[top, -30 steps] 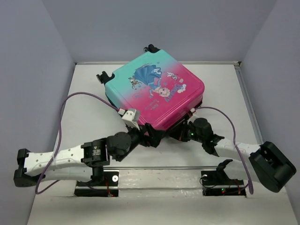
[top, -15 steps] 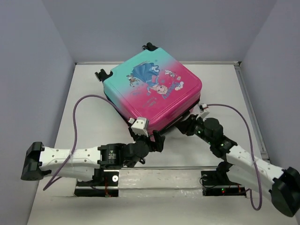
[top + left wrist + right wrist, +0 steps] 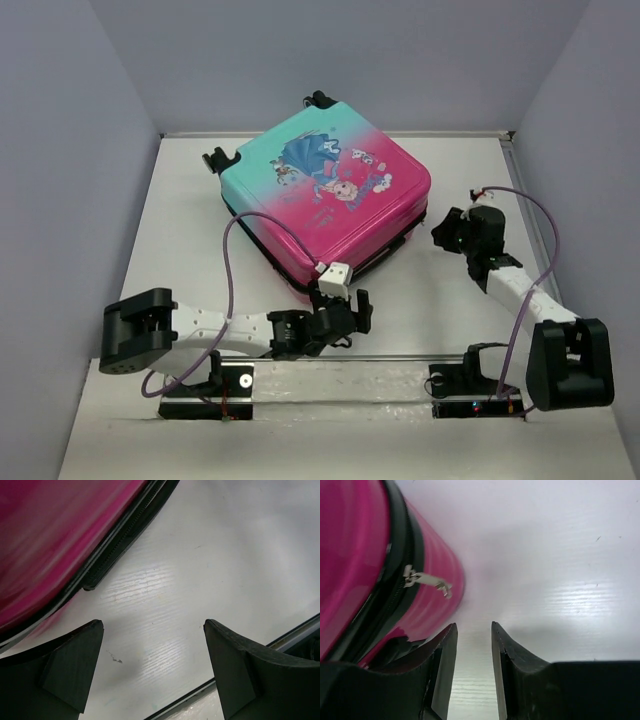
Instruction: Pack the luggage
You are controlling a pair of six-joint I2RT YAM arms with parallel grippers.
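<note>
The luggage [image 3: 325, 195] lies flat and closed on the white table, its pink-to-teal lid with the cartoon print facing up and its wheels at the far left. My left gripper [image 3: 362, 312] hovers just off its near pink corner; in the left wrist view my left gripper [image 3: 152, 625] is open wide over bare table, with the luggage [image 3: 50, 530] at upper left. My right gripper [image 3: 443, 228] sits beside the right side of the luggage. In the right wrist view my right gripper [image 3: 473, 626] is open by a narrow gap and holds nothing. The zipper pull [image 3: 427, 580] hangs from the luggage [image 3: 350, 555].
A metal rail [image 3: 330, 357] runs along the near table edge in front of the arm bases. Purple cables [image 3: 232, 250] loop from both wrists. Grey walls close in the table at the left, back and right, with a raised edge strip [image 3: 530, 210] at the right.
My left arm has pulled back along the near edge to the luggage's near corner. My right arm has swung out to the luggage's right side, and its jaws have gone from shut to slightly open.
</note>
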